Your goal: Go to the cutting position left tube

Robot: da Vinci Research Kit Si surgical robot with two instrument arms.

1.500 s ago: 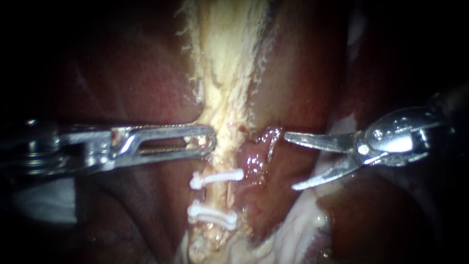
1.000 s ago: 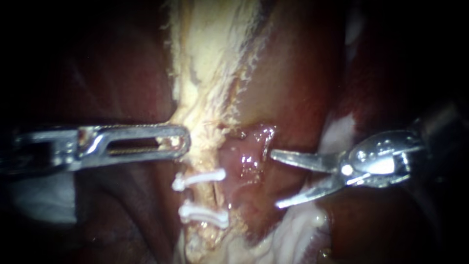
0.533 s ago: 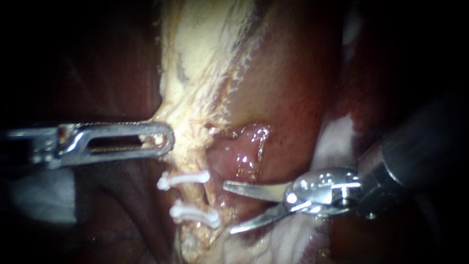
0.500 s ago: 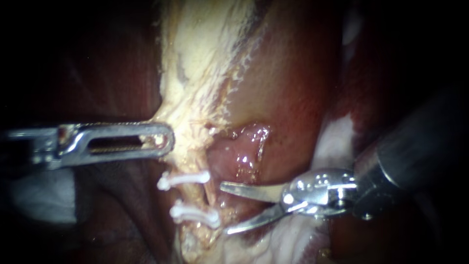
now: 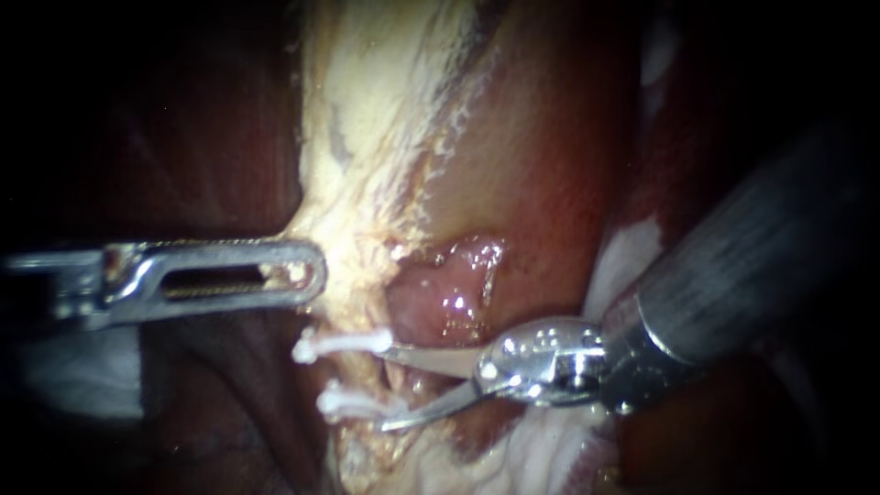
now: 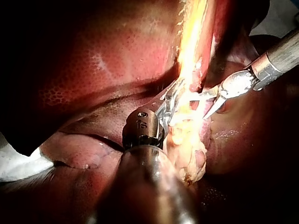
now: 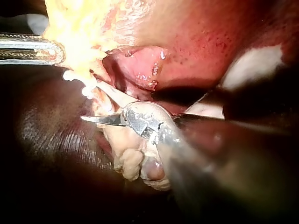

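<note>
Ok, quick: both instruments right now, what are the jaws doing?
Left instrument: jaws shut on the pale tissue above the clips.
Right instrument: jaws open, tips at the clipped tube, gripping nothing.

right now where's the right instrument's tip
Endoscope view, lower centre: the right instrument has its open curved jaws at the pale yellowish tube, one tip by the upper white clip, one by the lower clip.

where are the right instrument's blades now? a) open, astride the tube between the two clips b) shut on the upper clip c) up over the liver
a: the blades of the right instrument stand apart, one tip at the upper clip, the other at the lower clip, the tube between them.
</note>
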